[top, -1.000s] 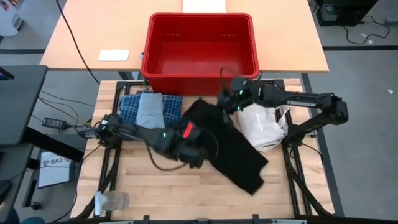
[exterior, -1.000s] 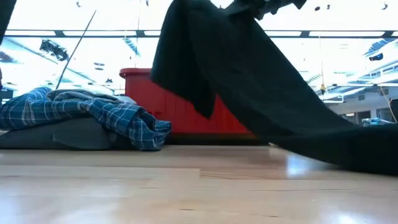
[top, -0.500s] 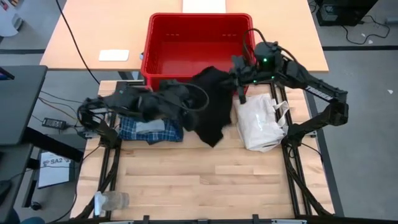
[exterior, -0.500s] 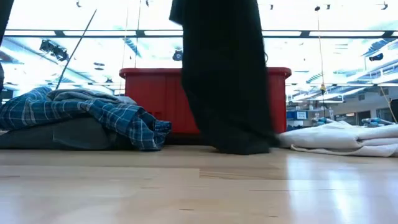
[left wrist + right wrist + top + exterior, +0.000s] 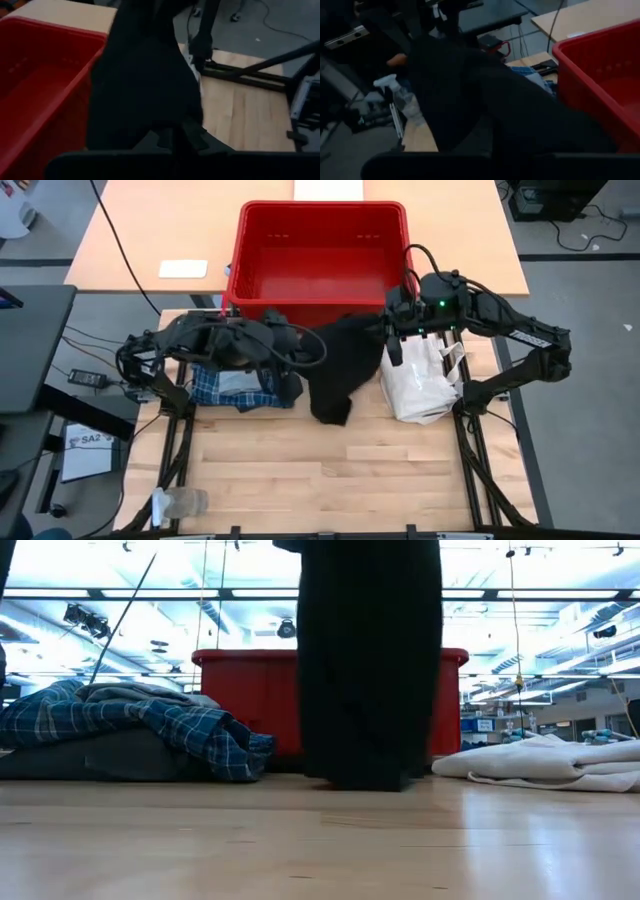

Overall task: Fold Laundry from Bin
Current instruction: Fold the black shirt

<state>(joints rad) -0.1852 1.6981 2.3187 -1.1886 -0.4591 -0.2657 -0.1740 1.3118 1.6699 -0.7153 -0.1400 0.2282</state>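
A black garment hangs between my two grippers in front of the red bin, and its lower end reaches the table top. My left gripper is shut on its upper left part. My right gripper is shut on its upper right part. The blue-and-white plaid shirt, with grey pieces, lies in a pile on the table's far left. The bin's inside shows no laundry. My left gripper holds the black garment by its upper edge, coming from the table's left and slanting down. The dark cloth hides the fingertips, so the layers cannot be told. The garment hangs below the hold. My right gripper holds the garment's upper edge at the other side, coming from the table's right and slanting slightly down. The cloth covers the place of contact. Between the two holds the garment hangs down in loose folds.
A white fabric bag lies at the table's far right, close beside the hanging garment. A clear spray bottle lies at the near left corner. The wooden top near the front edge is bare.
Both grippers have risen. My left gripper has gone from the table's middle toward the far edge and turned. The black garment, which lay slanting across the table, has been drawn up and now hangs straight down, only its lower end at the table.
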